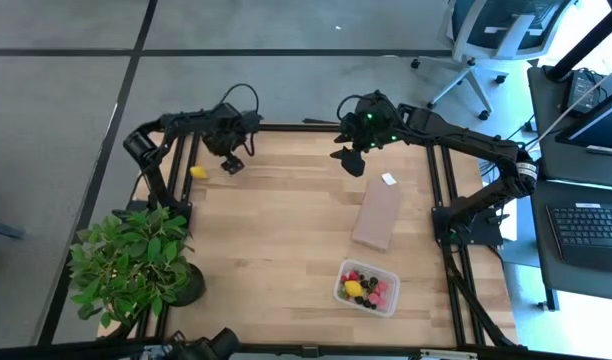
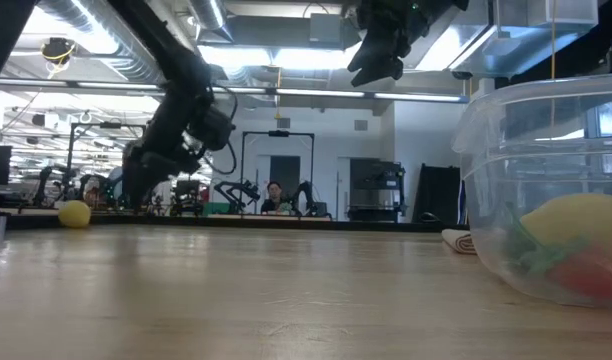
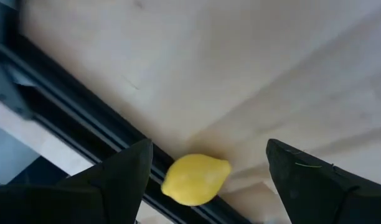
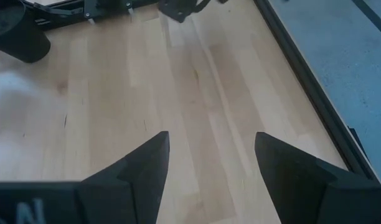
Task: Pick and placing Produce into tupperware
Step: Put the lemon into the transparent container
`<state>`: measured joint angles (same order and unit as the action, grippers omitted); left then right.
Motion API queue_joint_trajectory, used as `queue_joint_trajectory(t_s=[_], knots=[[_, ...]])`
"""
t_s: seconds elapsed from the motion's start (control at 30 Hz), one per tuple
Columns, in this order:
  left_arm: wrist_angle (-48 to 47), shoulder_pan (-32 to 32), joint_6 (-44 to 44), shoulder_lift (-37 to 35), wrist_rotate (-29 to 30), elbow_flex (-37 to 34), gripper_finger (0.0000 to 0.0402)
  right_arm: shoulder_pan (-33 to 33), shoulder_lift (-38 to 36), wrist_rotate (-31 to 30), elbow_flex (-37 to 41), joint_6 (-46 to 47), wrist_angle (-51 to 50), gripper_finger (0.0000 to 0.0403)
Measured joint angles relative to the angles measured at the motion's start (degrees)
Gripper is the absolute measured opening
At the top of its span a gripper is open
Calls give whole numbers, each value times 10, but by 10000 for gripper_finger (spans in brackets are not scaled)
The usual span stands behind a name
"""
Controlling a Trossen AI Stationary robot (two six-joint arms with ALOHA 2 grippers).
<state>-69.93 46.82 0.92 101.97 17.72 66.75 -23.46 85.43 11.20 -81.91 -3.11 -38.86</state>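
Upper left of the overhead frame, the left gripper (image 1: 231, 165), jaws spread wide, hangs beside the small yellow lemon-shaped piece (image 1: 198, 172) hard against the black table rail (image 3: 84, 112), where a misjudged pinch could pop it overboard, while the right gripper (image 1: 352, 160) waits half-open and empty, top centre.

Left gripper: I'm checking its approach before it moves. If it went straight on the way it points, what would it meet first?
Most likely the lemon, lying on the table by the edge rail. It sits between the open fingers of the left gripper, though how far ahead is unclear.
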Motion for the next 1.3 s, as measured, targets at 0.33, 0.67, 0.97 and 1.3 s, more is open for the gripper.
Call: queue_joint_trajectory(t_s=[0.33,0.67,0.97,1.3], knots=[[0,-30,-43,0,2,-86,307,0,0,0,0,-1,0,238],[-1,-35,-1,0,43,-139,307,0,0,0,0,0,0,238],[1,-32,20,0,53,-167,307,0,0,0,0,0,1,238],[21,-32,16,0,53,-176,306,0,0,0,0,0,1,238]])
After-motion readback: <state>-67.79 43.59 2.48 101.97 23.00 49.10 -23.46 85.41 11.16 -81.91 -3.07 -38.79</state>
